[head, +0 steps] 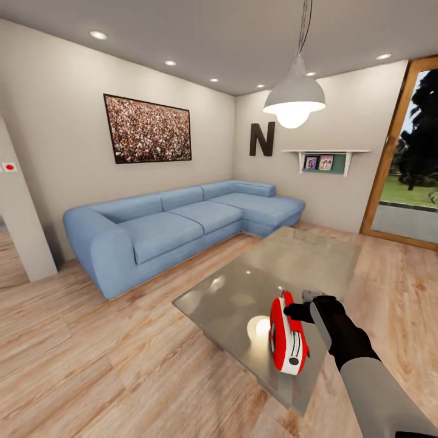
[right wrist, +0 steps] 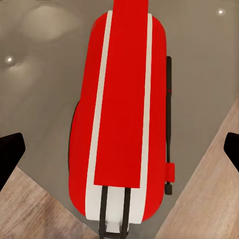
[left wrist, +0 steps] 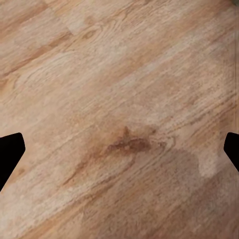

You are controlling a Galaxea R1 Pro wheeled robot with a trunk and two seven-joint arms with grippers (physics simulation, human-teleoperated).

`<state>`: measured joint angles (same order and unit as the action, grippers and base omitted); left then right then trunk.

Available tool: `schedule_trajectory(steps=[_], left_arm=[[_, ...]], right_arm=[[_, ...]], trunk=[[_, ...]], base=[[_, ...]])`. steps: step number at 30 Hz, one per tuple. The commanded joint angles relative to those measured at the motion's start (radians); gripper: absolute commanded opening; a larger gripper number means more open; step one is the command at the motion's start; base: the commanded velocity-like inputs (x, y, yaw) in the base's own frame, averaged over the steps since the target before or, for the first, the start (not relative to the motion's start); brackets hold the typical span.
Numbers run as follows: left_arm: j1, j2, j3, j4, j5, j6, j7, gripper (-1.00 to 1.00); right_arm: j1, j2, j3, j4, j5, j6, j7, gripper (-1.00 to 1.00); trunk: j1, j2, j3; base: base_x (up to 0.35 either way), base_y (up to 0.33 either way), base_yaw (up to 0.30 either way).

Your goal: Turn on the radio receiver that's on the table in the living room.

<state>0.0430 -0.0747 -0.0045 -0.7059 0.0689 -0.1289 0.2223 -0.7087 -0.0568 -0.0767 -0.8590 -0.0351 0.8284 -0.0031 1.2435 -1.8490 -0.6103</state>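
The red radio receiver [head: 287, 334] stands on edge near the front corner of the grey glass coffee table [head: 286, 255]. It has white side trim and black slot marks. My right gripper [head: 296, 310] hovers just behind its upper end, close to touching it. In the right wrist view the radio receiver [right wrist: 122, 99] lies lengthwise under the right gripper [right wrist: 119, 154], whose black fingertips [right wrist: 10, 152] stand wide apart, open, on either side. The left gripper [left wrist: 119, 154] is open over bare wood floor.
A long blue L-shaped sofa [head: 182, 225] runs along the far walls behind the table. A white pendant lamp [head: 294, 97] hangs over the table. A glass door [head: 413, 176] is at the right and a wall pillar [head: 21, 225] at the left. Wood floor surrounds the table.
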Motion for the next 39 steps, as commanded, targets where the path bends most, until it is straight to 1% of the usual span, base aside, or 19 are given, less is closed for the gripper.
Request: schedule_trajectory(steps=[1,9,18,23,24,29,32,39], left_arm=[[0.000,0.001,0.000,0.000,0.000,0.001,-0.001,1.00],[0.000,0.004,0.000,0.000,-0.002,0.004,-0.002,1.00],[0.000,-0.004,0.000,-0.001,0.003,-0.001,-0.002,1.00],[0.000,-0.003,0.000,-0.001,0.004,-0.004,-0.002,1.00],[0.000,-0.004,0.000,-0.001,0.003,-0.006,-0.001,1.00],[0.000,-0.004,0.000,-0.001,0.003,-0.007,-0.001,1.00],[0.000,-0.004,0.000,-0.001,0.003,-0.008,-0.001,1.00],[0.000,-0.004,0.000,-0.001,0.003,-0.008,0.000,1.00]], right_arm=[[0.000,0.000,0.000,0.000,0.000,0.000,0.000,1.00],[0.000,0.000,0.000,0.000,0.000,0.000,0.000,1.00],[0.000,-0.001,0.000,0.011,-0.007,0.009,-0.010,1.00],[0.000,-0.003,-0.002,0.082,-0.007,0.011,-0.012,1.00],[0.000,-0.004,-0.005,0.119,-0.006,0.011,-0.013,1.00],[0.000,-0.006,-0.006,0.168,-0.006,0.007,-0.018,1.00],[0.000,-0.006,-0.005,0.186,-0.006,0.005,-0.023,1.00],[0.000,-0.005,-0.004,0.191,-0.006,0.003,-0.023,1.00]], trunk=[[0.000,0.000,0.000],[0.000,0.000,0.000],[0.000,0.000,0.000],[0.000,0.000,0.000],[0.000,0.000,0.000],[0.000,0.000,0.000],[0.000,0.000,0.000],[0.000,0.000,0.000]], base=[[0.201,0.000,0.000],[0.275,0.000,0.000],[0.061,0.000,0.000],[0.002,0.000,0.000],[0.000,0.000,0.000],[0.000,0.000,0.000],[0.000,0.000,0.000],[0.000,0.000,0.000]])
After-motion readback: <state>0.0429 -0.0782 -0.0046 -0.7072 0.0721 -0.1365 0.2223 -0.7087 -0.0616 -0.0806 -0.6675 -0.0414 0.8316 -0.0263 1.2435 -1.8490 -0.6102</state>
